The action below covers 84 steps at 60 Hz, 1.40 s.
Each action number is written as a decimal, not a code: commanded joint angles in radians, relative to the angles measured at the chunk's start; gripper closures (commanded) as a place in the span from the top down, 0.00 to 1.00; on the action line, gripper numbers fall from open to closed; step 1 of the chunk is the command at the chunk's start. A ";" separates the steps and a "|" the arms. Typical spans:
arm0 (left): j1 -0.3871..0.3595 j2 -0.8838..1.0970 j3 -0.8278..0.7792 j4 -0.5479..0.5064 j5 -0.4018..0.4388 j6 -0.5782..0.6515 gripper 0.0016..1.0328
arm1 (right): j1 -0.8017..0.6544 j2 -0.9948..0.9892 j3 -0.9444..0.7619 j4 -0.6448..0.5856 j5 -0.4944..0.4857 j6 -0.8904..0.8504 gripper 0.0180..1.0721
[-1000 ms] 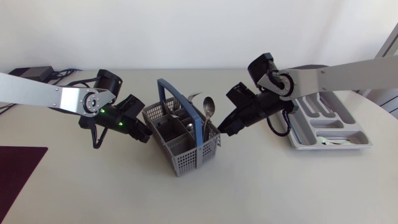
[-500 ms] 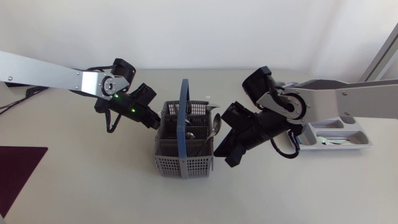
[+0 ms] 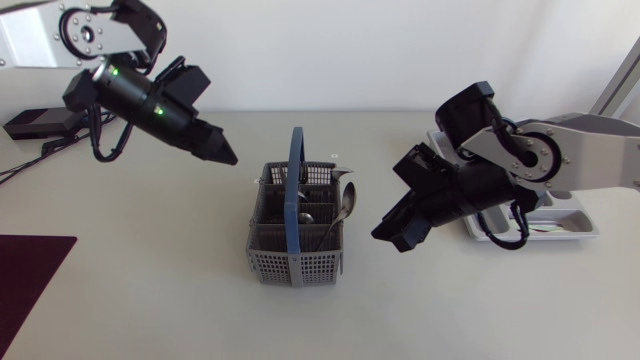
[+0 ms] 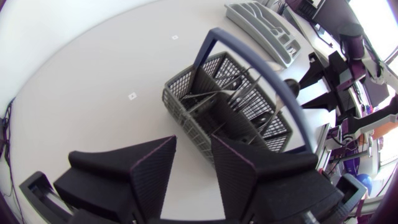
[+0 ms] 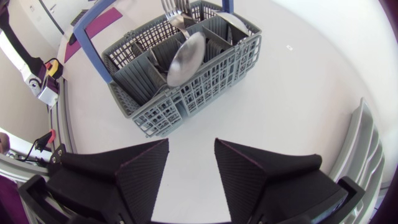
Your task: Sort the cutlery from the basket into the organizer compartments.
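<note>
Tabletop [image 3: 150,300]: basket [image 3: 290,268] with spoon [image 5: 185,57] sits ahead of our left gripper [image 4: 193,146] and right gripper [image 5: 191,146]; both sets of jaws apart, empty. Organizer [image 3: 588,232] off to the side of right jaws.

Silver-grey left arm [image 3: 25,40] with black joints, entering at ten o'clock, bears two green lights [image 3: 113,71] and a looping black cable [image 3: 95,145]. The matching right arm [image 3: 590,160], at three o'clock, shows a round joint disc [image 3: 535,152]. The matte black left gripper [image 4: 193,142] and right gripper [image 5: 191,143] have wedge fingers with finely textured pads.
</note>
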 commanded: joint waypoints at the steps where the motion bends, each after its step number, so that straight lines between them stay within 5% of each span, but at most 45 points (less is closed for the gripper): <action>1: -0.090 0.003 0.084 -0.061 -0.039 -0.095 0.45 | 0.000 -0.035 -0.001 -0.027 0.013 0.038 0.69; 12: -0.210 0.114 0.252 -0.178 -0.166 -0.211 0.45 | 0.000 -0.076 0.002 -0.054 0.022 0.045 0.69; 26: -0.234 0.215 0.319 -0.194 -0.275 -0.296 0.45 | 0.000 -0.105 -0.031 -0.056 0.027 0.044 0.69; 84: -0.257 0.249 0.368 -0.193 -0.307 -0.395 0.44 | -0.016 -0.134 -0.100 -0.054 0.025 0.004 0.69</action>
